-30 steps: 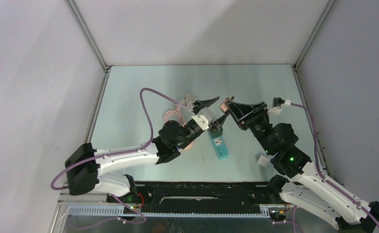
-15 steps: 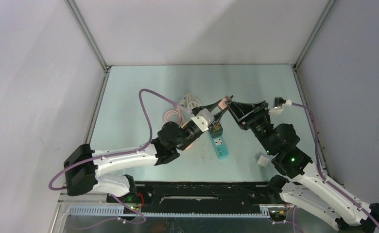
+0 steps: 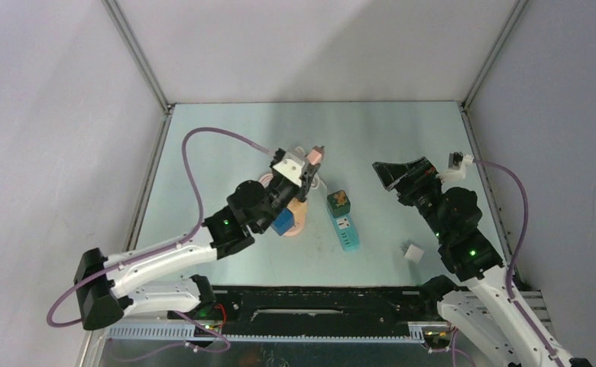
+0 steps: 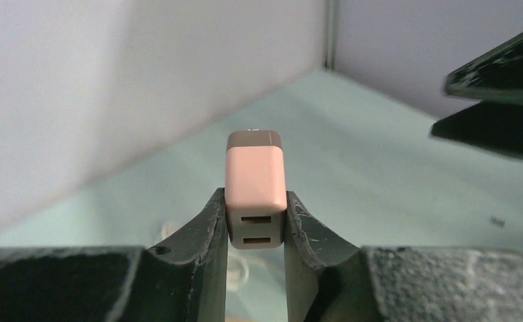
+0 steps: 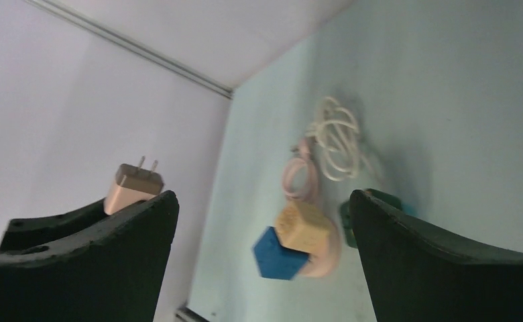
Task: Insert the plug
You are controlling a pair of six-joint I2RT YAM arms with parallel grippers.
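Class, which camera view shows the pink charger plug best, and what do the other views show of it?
Left wrist: the pink charger plug fills the centre, clamped in the jaws of the left gripper, two slots facing us. Top external shows it tiny; right wrist shows its two prongs, the body partly hidden.

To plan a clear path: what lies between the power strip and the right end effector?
Nothing: in the top view, only bare table separates the power strip from the open right end effector.
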